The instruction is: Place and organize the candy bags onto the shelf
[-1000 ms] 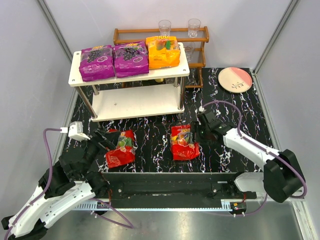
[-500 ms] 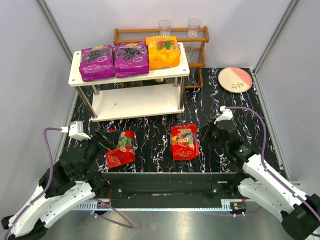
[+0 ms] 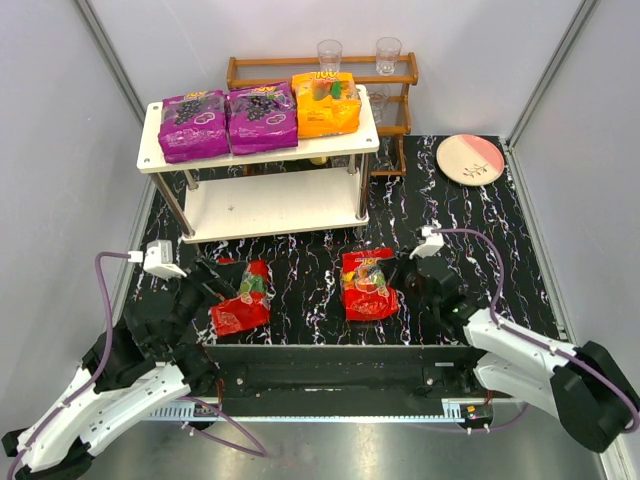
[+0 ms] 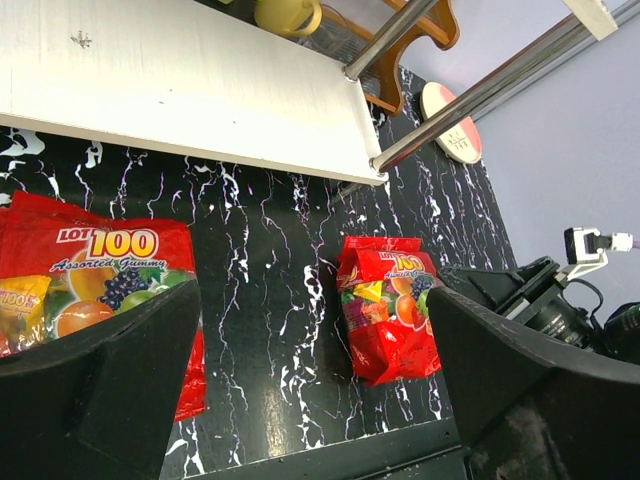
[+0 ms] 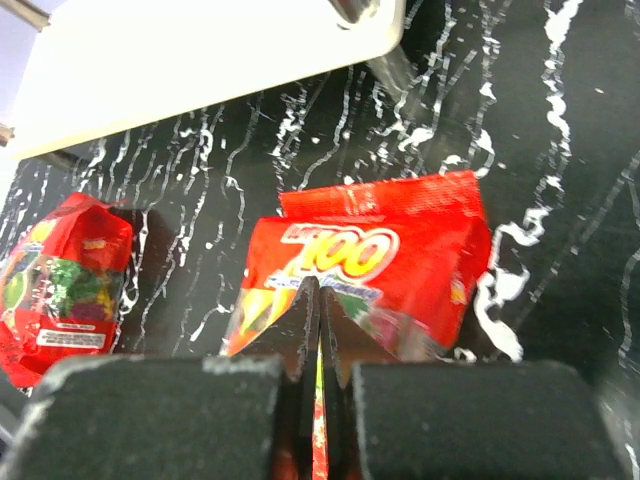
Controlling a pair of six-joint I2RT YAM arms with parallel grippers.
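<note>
Two purple candy bags (image 3: 193, 125) (image 3: 262, 115) and an orange one (image 3: 325, 103) lie side by side on the top board of the white shelf (image 3: 156, 160). Two red bags rest on the black table in front of it. My right gripper (image 3: 403, 281) is shut, its tips at the right edge of the right red bag (image 3: 369, 284). From the right wrist, the closed gripper (image 5: 320, 295) overlaps that bag (image 5: 410, 250), which lies flat. My left gripper (image 3: 212, 282) stands wide open beside the left red bag (image 3: 240, 298), nothing between its fingers (image 4: 100, 380).
A brown wooden rack (image 3: 395, 95) with clear glasses (image 3: 329, 53) stands behind the shelf. A pink and white plate (image 3: 469, 158) lies at the back right. The shelf's lower board (image 3: 270, 205) is bare. Grey walls enclose the table.
The right gripper closed while it pulled back to the right of the red bag, then moved back to the bag's right edge. The left arm barely moved.
</note>
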